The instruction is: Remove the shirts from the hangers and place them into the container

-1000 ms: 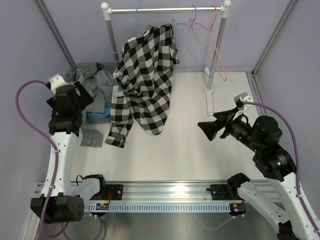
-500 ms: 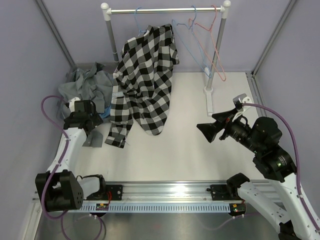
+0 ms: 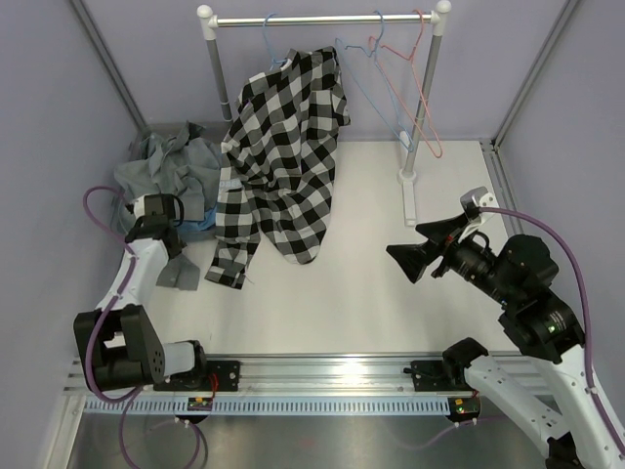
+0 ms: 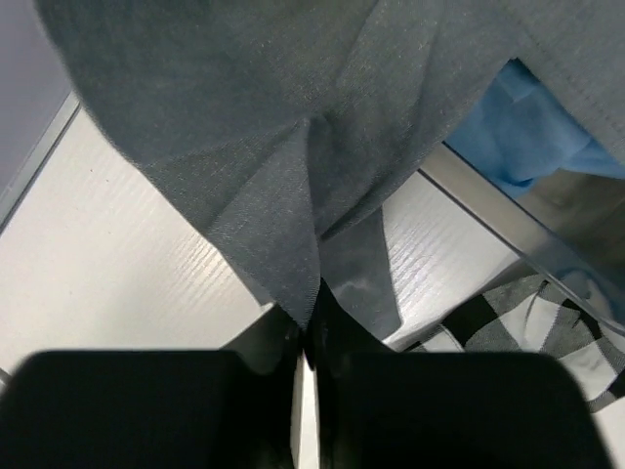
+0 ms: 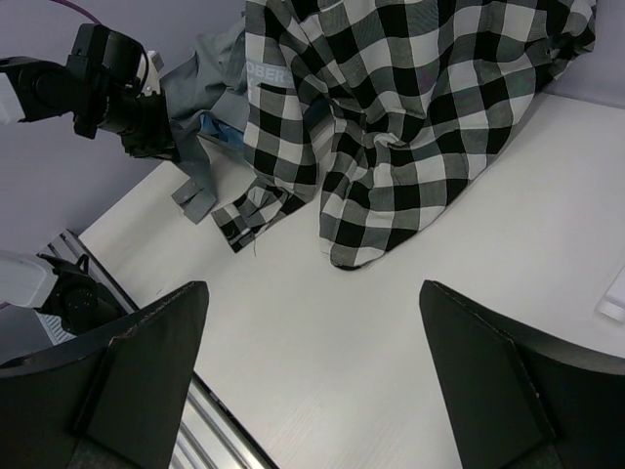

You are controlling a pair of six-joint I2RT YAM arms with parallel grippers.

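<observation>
Tabletop (image 3: 391, 303) lies open across the overhead view's middle and lower right. Three hangers (image 3: 426, 98) hook the rack bar (image 3: 312, 20): one carries the checked shirt (image 3: 283, 156), two hang bare. Upper left, the heaped grey shirt (image 3: 166, 166) hides the container.

Left wrist: the left gripper (image 4: 305, 337) pinches a grey shirt (image 4: 293, 117) fold; the blue shirt (image 4: 527, 137) and container (image 4: 488, 230) rim are cut off right.

Right wrist: the right gripper (image 5: 312, 371) gapes, holding nothing

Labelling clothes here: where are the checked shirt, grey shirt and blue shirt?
checked shirt (image 3: 283, 147), top view, its chest.
grey shirt (image 4: 244, 98), left wrist view, hanging fold.
blue shirt (image 4: 527, 137), left wrist view, exposed patch.
</observation>
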